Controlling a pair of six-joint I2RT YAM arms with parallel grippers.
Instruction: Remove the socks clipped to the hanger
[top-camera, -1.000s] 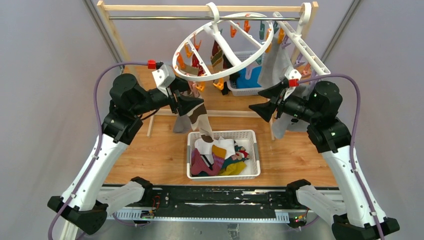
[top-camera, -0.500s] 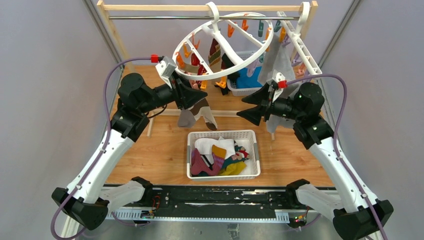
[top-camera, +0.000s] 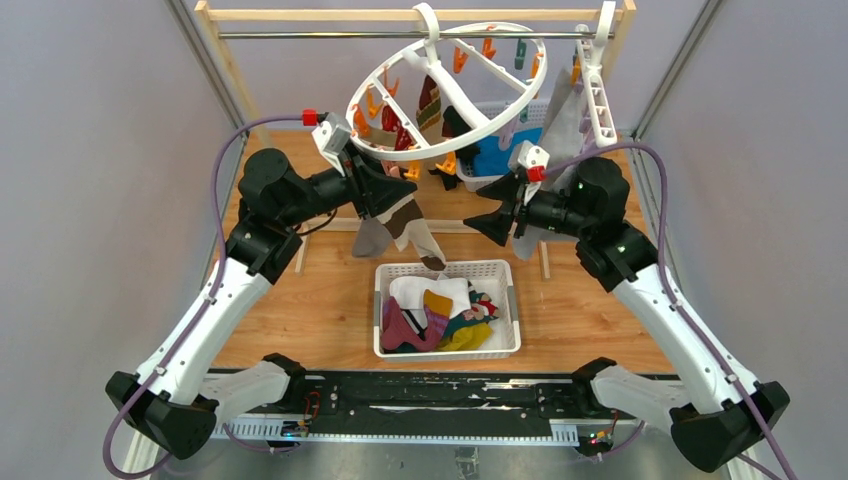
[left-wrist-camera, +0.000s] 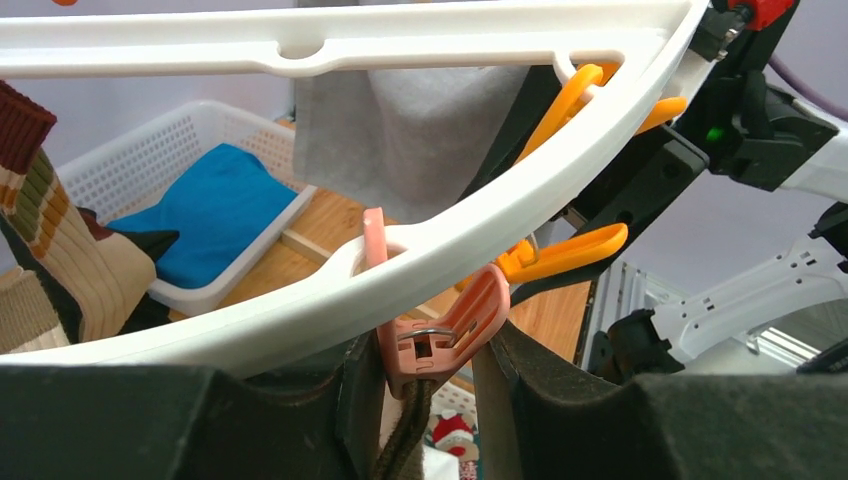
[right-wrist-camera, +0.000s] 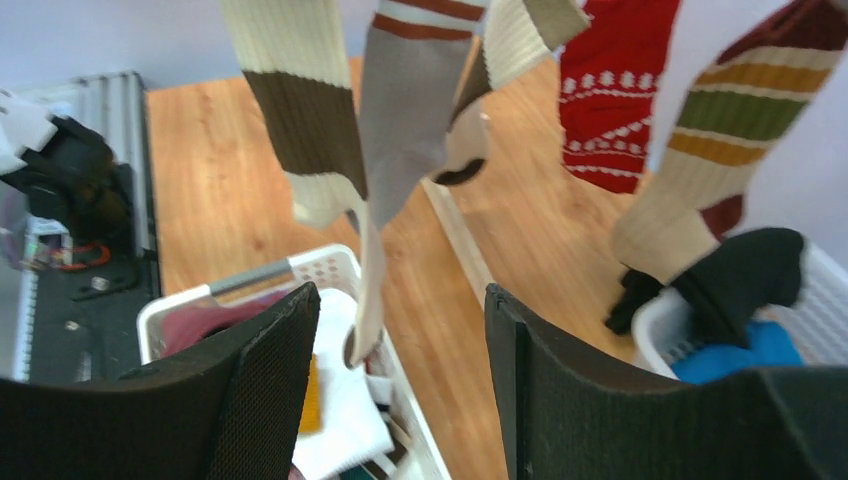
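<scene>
The hanger (top-camera: 470, 133) hangs tilted from the rail, and socks (top-camera: 405, 222) dangle from its near-left rim. My left gripper (top-camera: 385, 195) is up at that rim. In the left wrist view its jaws (left-wrist-camera: 425, 385) stand against both sides of a salmon clip (left-wrist-camera: 440, 340) under the ring (left-wrist-camera: 450, 240), and a dark sock edge (left-wrist-camera: 405, 445) still sits in the clip. My right gripper (top-camera: 495, 210) is open just right of the ring with nothing between its fingers (right-wrist-camera: 400, 330). Ahead of it hang a brown-cream sock (right-wrist-camera: 300, 110), a grey-beige one (right-wrist-camera: 405, 130), a red patterned one (right-wrist-camera: 610, 90) and a striped one (right-wrist-camera: 720, 130).
A white basket (top-camera: 447, 266) holding several loose socks stands on the table below the hanger. Behind is a second basket (top-camera: 490, 183) with blue cloth. A grey cloth (top-camera: 560, 120) hangs from a straight white clip rack (top-camera: 597, 90) at the right, close to my right arm.
My left gripper stayed at the hanger rim and narrowed onto the salmon clip. My right arm moved left toward the ring. The straight rack swung more upright.
</scene>
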